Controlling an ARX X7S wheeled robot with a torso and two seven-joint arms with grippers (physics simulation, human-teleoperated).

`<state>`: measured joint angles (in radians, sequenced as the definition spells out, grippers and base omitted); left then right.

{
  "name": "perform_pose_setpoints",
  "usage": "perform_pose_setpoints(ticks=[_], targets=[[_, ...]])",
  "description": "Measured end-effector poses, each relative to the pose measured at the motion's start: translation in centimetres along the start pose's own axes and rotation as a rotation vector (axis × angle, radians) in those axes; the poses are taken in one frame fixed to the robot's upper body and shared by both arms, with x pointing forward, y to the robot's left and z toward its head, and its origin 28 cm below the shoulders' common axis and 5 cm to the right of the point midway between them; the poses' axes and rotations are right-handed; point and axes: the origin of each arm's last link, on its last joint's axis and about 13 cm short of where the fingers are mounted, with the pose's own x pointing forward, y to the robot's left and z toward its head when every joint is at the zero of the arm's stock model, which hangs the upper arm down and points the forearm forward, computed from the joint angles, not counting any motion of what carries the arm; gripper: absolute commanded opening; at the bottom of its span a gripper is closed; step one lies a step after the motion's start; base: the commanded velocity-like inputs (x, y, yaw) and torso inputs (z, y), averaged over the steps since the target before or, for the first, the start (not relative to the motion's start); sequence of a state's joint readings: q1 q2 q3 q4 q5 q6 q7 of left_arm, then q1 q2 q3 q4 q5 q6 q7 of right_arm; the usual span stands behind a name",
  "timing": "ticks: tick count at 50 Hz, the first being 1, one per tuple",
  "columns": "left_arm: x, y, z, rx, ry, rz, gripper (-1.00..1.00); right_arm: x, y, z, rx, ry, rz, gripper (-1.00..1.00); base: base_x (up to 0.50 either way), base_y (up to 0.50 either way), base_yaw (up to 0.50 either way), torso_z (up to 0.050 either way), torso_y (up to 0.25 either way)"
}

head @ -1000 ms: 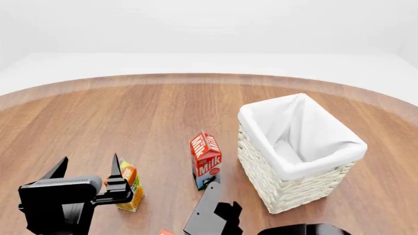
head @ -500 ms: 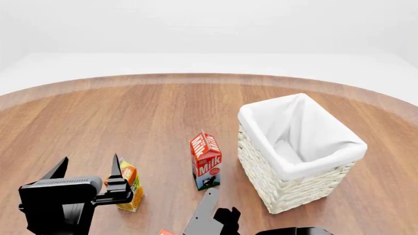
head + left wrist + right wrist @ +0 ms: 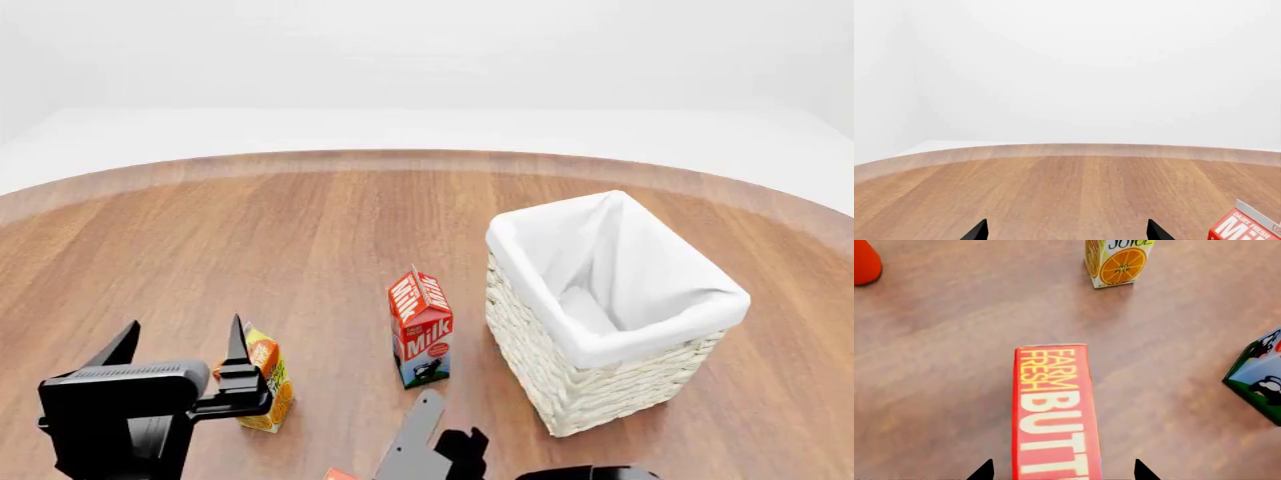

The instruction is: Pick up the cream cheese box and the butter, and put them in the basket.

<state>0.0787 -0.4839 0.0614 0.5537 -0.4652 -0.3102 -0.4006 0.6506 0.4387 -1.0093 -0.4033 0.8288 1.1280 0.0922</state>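
Note:
The butter (image 3: 1054,415), a red-orange box lettered "FARM FRESH BUTTER", lies flat on the wooden table. My right gripper (image 3: 1062,471) is open and straddles its near end, with a gap on each side. In the head view only a red corner of the butter (image 3: 338,474) shows at the bottom edge, beside my right gripper (image 3: 447,425). The basket (image 3: 534,270), wicker with a white liner, stands at the right. My left gripper (image 3: 183,335) hovers open at the lower left, and the left wrist view shows the left gripper (image 3: 1066,231) holding nothing. The cream cheese box is out of view.
A red-and-white milk carton (image 3: 420,325) stands just left of the basket. An orange juice carton (image 3: 264,378) stands beside the left gripper's fingers. A red rounded object (image 3: 864,262) sits at the corner of the right wrist view. The round table's far edge (image 3: 427,155) curves behind.
My right arm has sunk lower in the head view, toward the bottom edge. The left arm and all the cartons are where they were.

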Motion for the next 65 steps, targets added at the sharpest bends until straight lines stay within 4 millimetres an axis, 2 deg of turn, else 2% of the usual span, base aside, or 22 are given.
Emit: perform_pose_setpoints(ticks=[65], targets=[[0.0, 0.0, 0.0, -0.003, -0.001, -0.001, 1.00, 3.1, -0.4, -1.1, 0.034, 0.040, 0.031, 1.00, 0.00, 0.00, 0.00, 0.000, 0.000]])
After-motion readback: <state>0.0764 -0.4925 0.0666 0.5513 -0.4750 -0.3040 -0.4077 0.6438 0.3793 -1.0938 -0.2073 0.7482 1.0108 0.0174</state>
